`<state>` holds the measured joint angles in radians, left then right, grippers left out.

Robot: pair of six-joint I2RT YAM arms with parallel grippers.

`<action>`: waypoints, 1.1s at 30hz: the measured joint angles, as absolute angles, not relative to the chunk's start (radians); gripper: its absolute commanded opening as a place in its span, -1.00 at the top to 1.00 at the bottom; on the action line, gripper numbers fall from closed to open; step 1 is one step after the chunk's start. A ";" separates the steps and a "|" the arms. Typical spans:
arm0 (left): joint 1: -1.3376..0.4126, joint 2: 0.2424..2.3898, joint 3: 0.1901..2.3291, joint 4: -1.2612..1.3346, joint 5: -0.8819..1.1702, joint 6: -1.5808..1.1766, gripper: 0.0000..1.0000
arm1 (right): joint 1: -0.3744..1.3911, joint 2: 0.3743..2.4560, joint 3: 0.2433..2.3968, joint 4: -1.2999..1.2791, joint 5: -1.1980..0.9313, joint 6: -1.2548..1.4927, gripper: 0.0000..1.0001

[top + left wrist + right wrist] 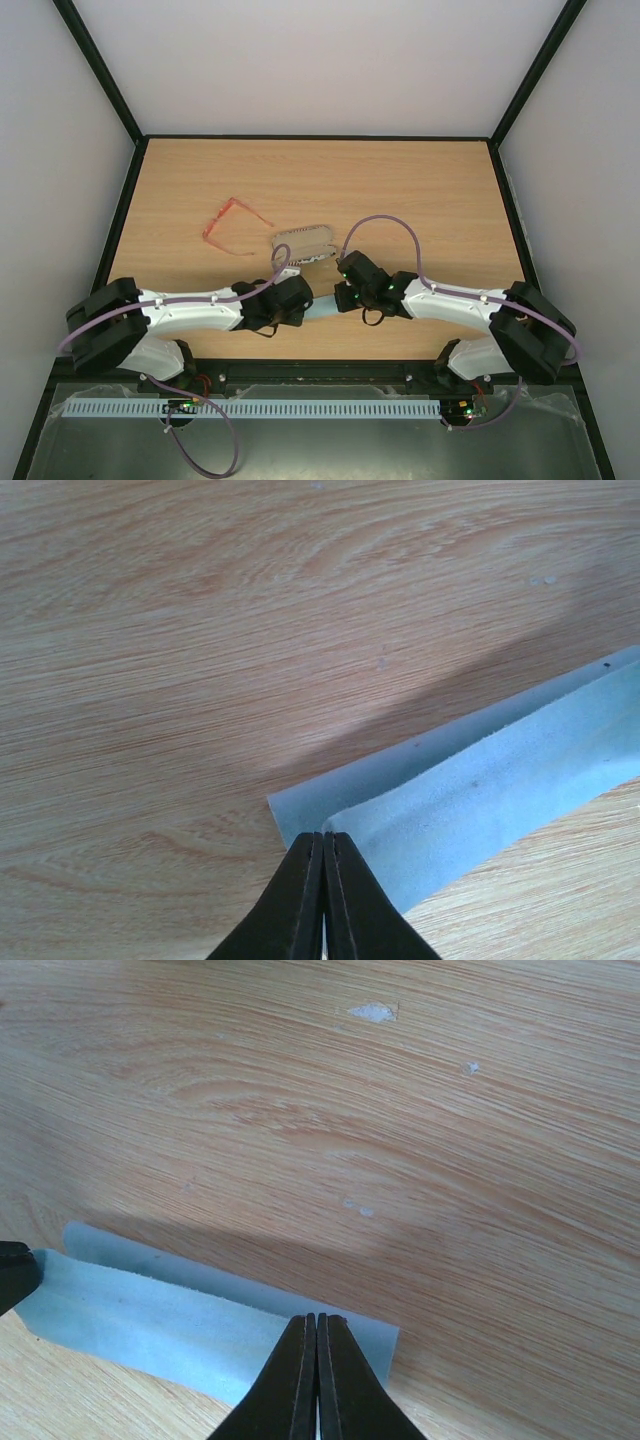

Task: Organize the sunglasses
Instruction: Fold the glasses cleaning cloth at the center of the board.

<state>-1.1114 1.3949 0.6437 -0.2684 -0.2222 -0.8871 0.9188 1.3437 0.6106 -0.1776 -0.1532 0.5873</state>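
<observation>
Clenched on opposite ends of the blue cloth [480, 790], left claw [322, 880] and right claw [317, 1360] should probably move together, holding it taut, clear of the case [303, 243] and the sunglasses [228, 222] lying beyond, far left on the surface [420, 190].

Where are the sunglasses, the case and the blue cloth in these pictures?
sunglasses [217, 221], top view, on a red lens.
case [303, 243], top view, middle of its top face.
blue cloth [490, 795], left wrist view, on its folded upper layer.
</observation>
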 measured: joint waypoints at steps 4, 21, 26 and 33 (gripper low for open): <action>-1.111 1.396 0.655 -0.268 -0.225 -0.886 0.95 | 0.919 1.348 0.610 -0.178 -0.146 0.587 0.97; -1.111 1.433 0.663 -0.261 -0.229 -0.886 0.91 | 0.919 1.379 0.606 -0.167 -0.134 0.587 0.97; -1.111 1.434 0.663 -0.260 -0.229 -0.886 0.84 | 0.919 1.384 0.600 -0.163 -0.127 0.587 0.96; -1.110 1.438 0.663 -0.260 -0.229 -0.884 0.73 | 0.919 1.395 0.599 -0.159 -0.120 0.585 0.77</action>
<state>-1.1095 1.4384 0.6632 -0.2596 -0.2295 -0.8841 0.9188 1.3952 0.5991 -0.1585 -0.1200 0.5850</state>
